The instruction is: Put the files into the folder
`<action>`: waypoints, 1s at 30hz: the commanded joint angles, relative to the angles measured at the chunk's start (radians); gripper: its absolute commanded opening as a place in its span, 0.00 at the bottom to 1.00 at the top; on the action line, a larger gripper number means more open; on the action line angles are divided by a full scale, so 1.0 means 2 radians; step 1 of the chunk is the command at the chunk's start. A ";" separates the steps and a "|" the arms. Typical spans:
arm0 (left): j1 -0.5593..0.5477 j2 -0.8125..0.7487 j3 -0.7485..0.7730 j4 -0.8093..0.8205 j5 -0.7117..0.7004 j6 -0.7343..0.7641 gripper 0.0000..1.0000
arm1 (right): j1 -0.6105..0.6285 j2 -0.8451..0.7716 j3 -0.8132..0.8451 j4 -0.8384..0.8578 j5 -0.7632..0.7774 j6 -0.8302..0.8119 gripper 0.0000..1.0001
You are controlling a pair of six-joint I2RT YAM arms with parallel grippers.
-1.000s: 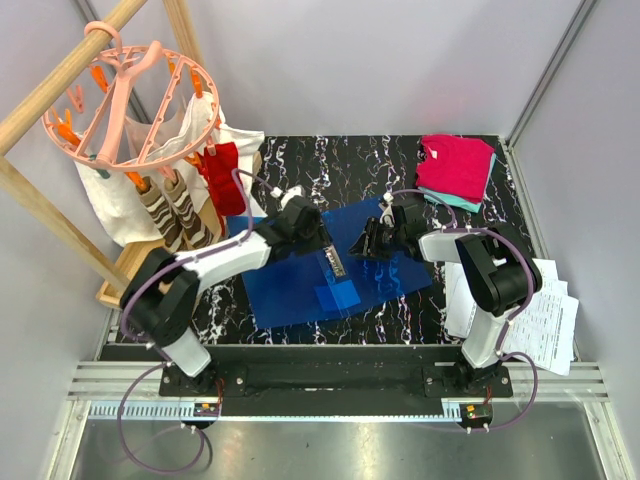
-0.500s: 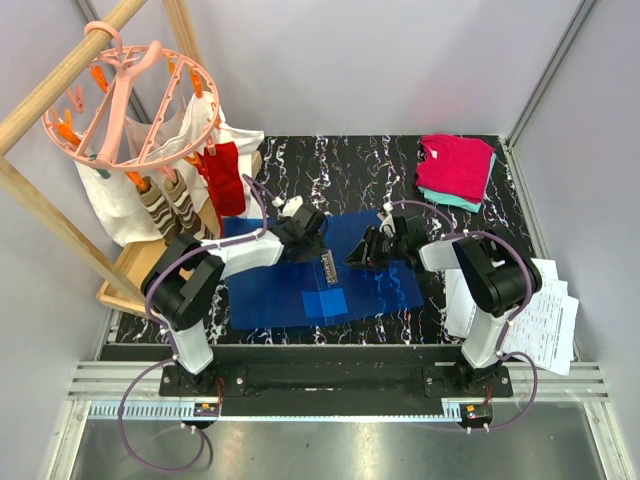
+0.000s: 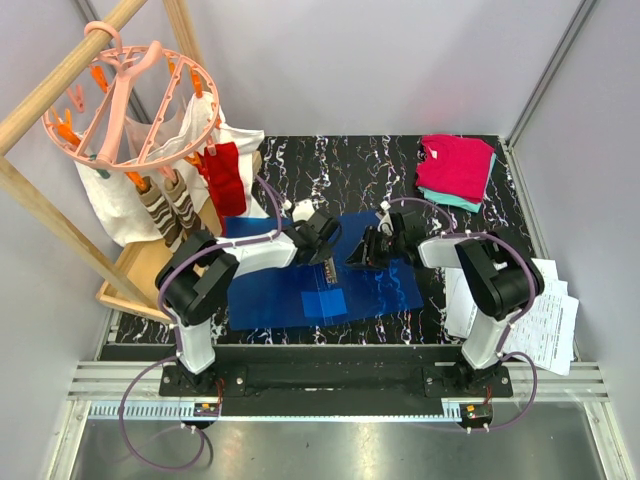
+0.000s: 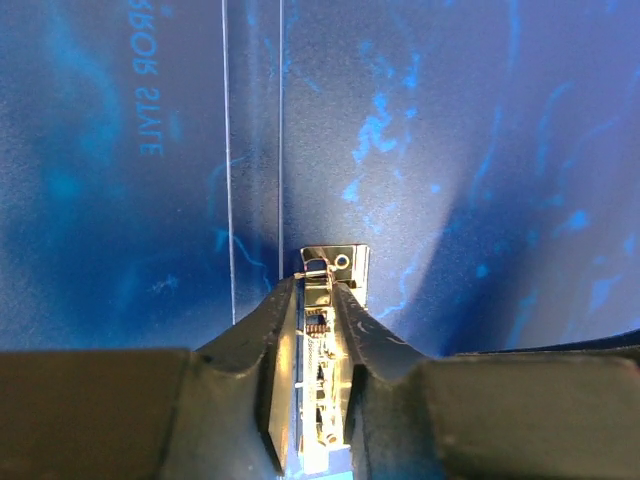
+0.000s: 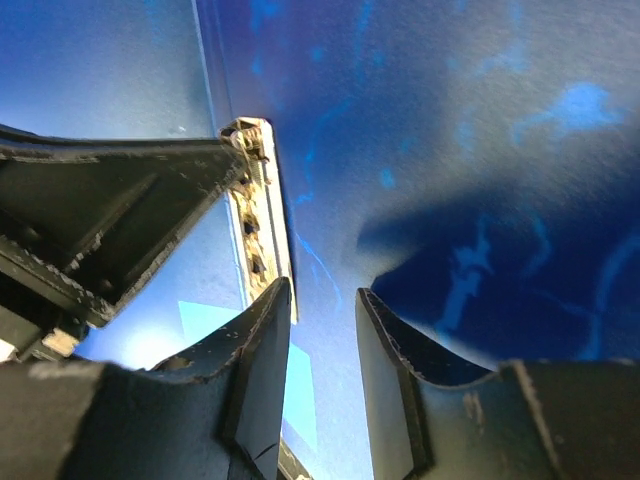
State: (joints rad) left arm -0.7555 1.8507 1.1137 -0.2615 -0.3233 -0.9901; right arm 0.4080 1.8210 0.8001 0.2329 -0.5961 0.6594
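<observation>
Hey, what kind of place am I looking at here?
Likely a robot test cell staged for household chores: bare grey walls, a pink laundry hanger, a blue folder.

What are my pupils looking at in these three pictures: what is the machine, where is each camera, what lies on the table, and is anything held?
Two small robot arms are bolted at the table's near edge. The wide picture looks down from above; the other two come from a camera on each wrist, so the dark prongs are that arm's own fingers. On the black marbled table lies an open blue folder. The files, white printed sheets, lie at the right, not yet inside. Folded pink and teal clothes sit far right; a pink peg hanger hangs at the left. The left gripper pinches the folder's metal clip. The right gripper is open beside it, holding nothing.
</observation>
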 commanded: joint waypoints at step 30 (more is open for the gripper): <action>-0.004 0.010 0.002 -0.020 -0.027 -0.058 0.00 | 0.048 0.046 -0.030 0.157 -0.075 0.063 0.29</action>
State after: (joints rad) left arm -0.7620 1.8622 1.1172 -0.2714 -0.3603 -1.0901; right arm 0.4965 1.8847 0.7113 0.4679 -0.7479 0.7662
